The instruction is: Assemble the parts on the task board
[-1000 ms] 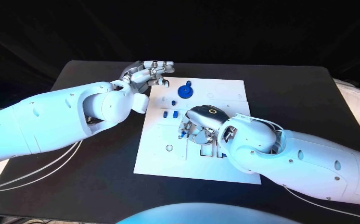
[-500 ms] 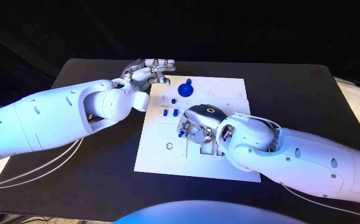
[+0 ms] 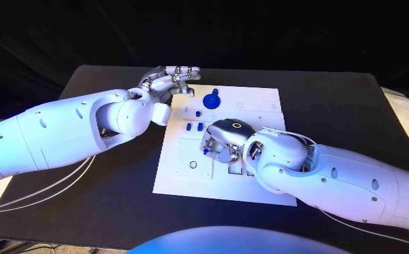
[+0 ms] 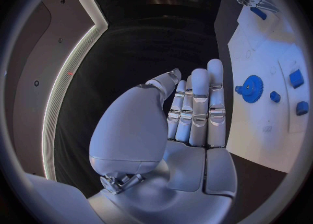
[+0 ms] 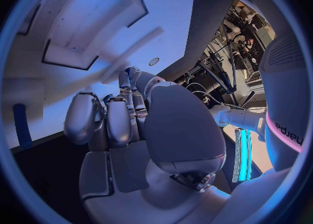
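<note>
Hovering low over the task board [image 3: 256,192], the right hand [image 3: 223,142] possibly pinches a blue part, its grip unclear; left hand [image 4: 189,114] flat, empty beside the gear [image 4: 250,87]; curled fingers [image 5: 114,119] risk misseating.

**Task board and blue parts**

The white task board [image 3: 189,180] lies flat mid-table, with cut-out recesses. A blue gear [image 3: 210,102] rests near its far edge. A small blue peg [image 3: 197,114] lies beside it; two short blue blocks [image 3: 193,128] sit side by side nearer the middle.
</note>
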Action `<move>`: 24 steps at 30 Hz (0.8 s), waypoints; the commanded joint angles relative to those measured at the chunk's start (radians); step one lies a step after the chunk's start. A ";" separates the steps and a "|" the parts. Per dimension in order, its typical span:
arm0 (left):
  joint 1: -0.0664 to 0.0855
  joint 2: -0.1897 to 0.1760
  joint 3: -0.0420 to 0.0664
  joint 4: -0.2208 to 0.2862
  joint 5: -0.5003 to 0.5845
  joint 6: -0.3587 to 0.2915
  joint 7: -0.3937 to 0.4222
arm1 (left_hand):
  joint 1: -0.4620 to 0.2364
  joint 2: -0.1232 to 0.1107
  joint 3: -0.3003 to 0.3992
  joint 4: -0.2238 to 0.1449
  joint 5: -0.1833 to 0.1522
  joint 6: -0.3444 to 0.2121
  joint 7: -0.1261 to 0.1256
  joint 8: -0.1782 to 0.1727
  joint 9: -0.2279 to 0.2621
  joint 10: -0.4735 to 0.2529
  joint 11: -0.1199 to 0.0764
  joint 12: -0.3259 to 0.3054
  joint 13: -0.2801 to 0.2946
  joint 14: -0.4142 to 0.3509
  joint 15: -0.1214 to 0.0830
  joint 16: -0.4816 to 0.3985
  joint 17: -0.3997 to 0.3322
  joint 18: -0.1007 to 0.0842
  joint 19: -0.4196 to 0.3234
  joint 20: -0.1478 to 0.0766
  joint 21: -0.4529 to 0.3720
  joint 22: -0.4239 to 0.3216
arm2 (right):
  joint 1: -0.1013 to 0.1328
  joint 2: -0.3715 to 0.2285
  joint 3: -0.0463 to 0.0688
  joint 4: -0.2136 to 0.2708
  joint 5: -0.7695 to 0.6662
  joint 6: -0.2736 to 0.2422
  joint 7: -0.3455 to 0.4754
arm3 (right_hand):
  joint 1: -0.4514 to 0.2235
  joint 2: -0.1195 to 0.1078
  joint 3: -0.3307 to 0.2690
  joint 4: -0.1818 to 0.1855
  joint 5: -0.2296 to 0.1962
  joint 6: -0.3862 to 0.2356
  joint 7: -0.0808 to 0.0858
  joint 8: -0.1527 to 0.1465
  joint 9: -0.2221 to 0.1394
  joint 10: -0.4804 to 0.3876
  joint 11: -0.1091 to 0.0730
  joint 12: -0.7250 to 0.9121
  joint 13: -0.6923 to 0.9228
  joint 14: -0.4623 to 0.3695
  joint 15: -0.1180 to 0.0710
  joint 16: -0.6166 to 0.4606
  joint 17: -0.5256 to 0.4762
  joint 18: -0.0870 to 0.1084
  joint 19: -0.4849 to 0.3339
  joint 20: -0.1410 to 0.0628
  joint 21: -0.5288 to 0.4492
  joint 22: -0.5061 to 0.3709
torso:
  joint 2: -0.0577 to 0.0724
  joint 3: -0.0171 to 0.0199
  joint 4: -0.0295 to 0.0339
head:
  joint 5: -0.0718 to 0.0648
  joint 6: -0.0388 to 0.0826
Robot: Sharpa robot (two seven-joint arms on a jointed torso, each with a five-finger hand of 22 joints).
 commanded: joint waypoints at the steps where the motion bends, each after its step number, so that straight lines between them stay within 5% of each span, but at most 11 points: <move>1: 0.000 0.001 0.001 0.003 -0.005 0.021 0.001 | 0.003 0.005 -0.004 -0.006 0.002 -0.007 0.000 0.005 -0.002 -0.009 0.002 0.007 0.000 -0.010 -0.001 0.006 -0.002 0.010 -0.006 -0.001 -0.006 -0.001 | -0.003 0.002 -0.003 -0.003 -0.024 0.063 -0.021 | -0.020 0.002 -0.004 -0.004 0.009 -0.004 0.007 -0.006 0.002 -0.006 0.006 -0.011 -0.004 0.040 -0.002 -0.004 0.001 0.010 -0.001 0.000 -0.007 -0.005 | -0.001 0.0000 -0.0009 | -0.001 -0.001; 4: 0.000 0.001 0.001 0.004 -0.005 0.021 0.000 | 0.003 0.005 -0.004 -0.006 0.002 -0.007 0.000 0.005 -0.002 -0.009 0.002 0.007 0.000 -0.010 -0.001 0.006 -0.002 0.010 -0.006 -0.001 -0.006 -0.001 | -0.003 0.002 -0.004 -0.005 -0.023 0.067 -0.025 | -0.052 -0.021 -0.019 0.005 0.030 -0.057 0.028 -0.029 -0.010 -0.052 0.023 -0.033 -0.018 0.040 0.012 -0.003 0.001 0.012 -0.008 0.007 -0.017 -0.019 | -0.001 -0.0002 -0.0014 | -0.001 -0.002; 9: 0.000 0.001 0.001 0.003 -0.005 0.022 -0.002 | 0.003 0.005 -0.004 -0.006 0.002 -0.007 0.000 0.005 -0.002 -0.009 0.002 0.007 0.000 -0.010 -0.001 0.006 -0.002 0.010 -0.006 -0.001 -0.006 -0.001 | -0.003 -0.001 -0.005 -0.006 -0.022 0.054 -0.034 | -0.080 -0.051 -0.049 0.008 0.046 -0.131 0.040 -0.028 -0.030 -0.159 0.045 -0.031 -0.047 0.028 0.030 -0.022 -0.026 0.021 -0.031 0.024 -0.049 -0.065 | -0.001 0.0003 -0.0011 | -0.002 -0.002; 19: 0.000 0.002 0.000 0.001 -0.005 0.025 -0.005 | 0.002 0.005 -0.007 -0.007 0.002 -0.010 0.001 0.005 -0.002 -0.013 0.003 0.008 0.000 -0.011 0.000 0.006 -0.003 0.010 -0.007 -0.001 -0.007 -0.002 | -0.004 -0.039 -0.004 0.031 -0.024 -0.049 -0.022 | -0.070 -0.048 -0.087 -0.004 0.050 -0.183 0.045 -0.024 -0.043 -0.239 0.057 -0.015 -0.047 0.019 0.038 -0.030 -0.042 0.027 -0.043 0.035 -0.070 -0.094 | -0.002 0.0024 -0.0022 | -0.003 0.003; 24: 0.000 0.000 -0.001 0.000 -0.005 0.026 -0.006 | 0.002 0.005 -0.007 -0.007 0.002 -0.010 0.001 0.005 -0.002 -0.013 0.003 0.008 0.000 -0.011 0.000 0.006 -0.003 0.010 -0.007 -0.001 -0.007 -0.002 | 0.001 -0.102 0.009 0.091 -0.015 -0.083 -0.021 | -0.063 -0.041 -0.094 -0.009 0.055 -0.170 0.042 -0.022 -0.041 -0.218 0.052 0.012 -0.045 0.023 0.035 -0.025 -0.038 0.026 -0.038 0.033 -0.067 -0.089 | -0.002 0.0011 -0.0047 | -0.007 0.007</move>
